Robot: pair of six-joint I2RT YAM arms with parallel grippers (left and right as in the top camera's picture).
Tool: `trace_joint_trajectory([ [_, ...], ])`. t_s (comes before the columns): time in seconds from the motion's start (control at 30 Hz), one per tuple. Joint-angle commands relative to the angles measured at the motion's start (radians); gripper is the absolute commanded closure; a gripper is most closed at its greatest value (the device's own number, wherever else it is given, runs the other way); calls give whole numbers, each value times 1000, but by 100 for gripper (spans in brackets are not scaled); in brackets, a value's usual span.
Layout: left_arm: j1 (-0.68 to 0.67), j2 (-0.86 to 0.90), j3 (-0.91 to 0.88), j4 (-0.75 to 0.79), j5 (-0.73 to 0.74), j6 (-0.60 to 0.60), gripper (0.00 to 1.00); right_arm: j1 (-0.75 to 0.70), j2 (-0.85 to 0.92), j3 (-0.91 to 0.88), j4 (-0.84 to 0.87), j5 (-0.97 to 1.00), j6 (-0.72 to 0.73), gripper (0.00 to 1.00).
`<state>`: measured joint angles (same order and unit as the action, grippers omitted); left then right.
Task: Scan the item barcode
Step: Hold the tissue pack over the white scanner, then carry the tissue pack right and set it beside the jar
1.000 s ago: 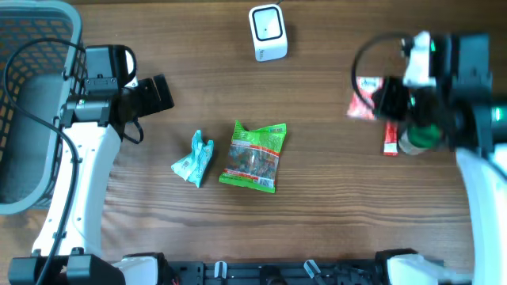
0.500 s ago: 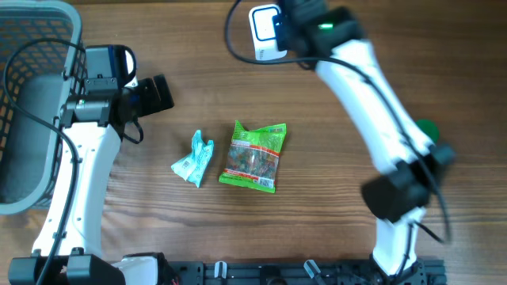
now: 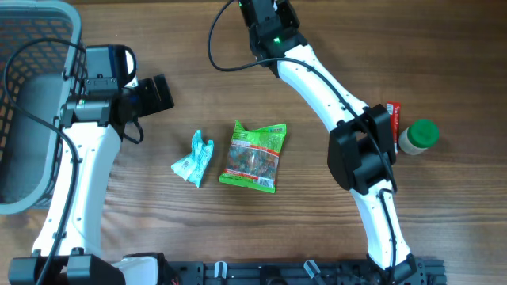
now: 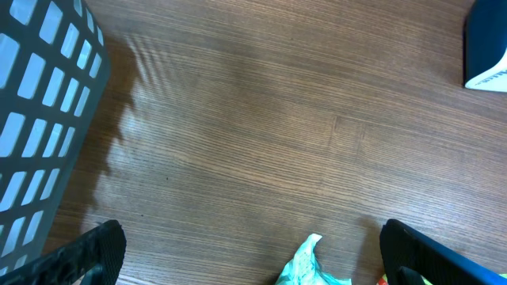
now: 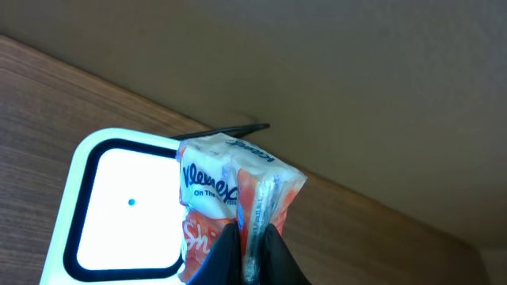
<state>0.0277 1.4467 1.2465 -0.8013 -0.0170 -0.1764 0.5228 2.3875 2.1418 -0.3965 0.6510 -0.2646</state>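
1. Right end effector (image 5: pixel 249 250): its jaws are narrow and pinch the lower edge of the tissue pack (image 5: pixel 230 186). You will find the pack held upright, with its printed face turned toward the wrist camera.

2. Task item position: in the right wrist view the tissue pack overlaps the right edge of the scanner (image 5: pixel 119 214), a white unit with a bright window in a dark frame. Whether pack and scanner touch cannot be told. In the overhead view the right arm reaches to the far edge of the worktop (image 3: pixel 317 214) and covers both.

3. Left end effector (image 4: pixel 247 245): its jaws stand wide apart and hold nothing. It hangs above bare worktop, beside the basket (image 4: pixel 40 119).

4. Other items: a teal packet (image 3: pixel 194 158) and a green snack bag (image 3: pixel 253 156) lie side by side at mid-worktop. A green-capped bottle (image 3: pixel 418 136) and a red packet (image 3: pixel 391 127) sit just beside each other on the right.
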Motion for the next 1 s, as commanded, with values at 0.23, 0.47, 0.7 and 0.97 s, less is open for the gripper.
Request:
trace_joint_trajectory([
  [0.23,3,-7,18,3,-6,12,0,6,79,11,-18,-53,47,96],
  [0.47,3,-7,18,3,-6,12,0,-1,-222,12,-237,-136,202,96],
  [0.7,3,-7,18,3,-6,12,0,-160,-443,11,-783,-389,346,96],
  [0.97,3,-7,18,3,-6,12,0,-383,-427,-328,-869,-525,345,96],
])
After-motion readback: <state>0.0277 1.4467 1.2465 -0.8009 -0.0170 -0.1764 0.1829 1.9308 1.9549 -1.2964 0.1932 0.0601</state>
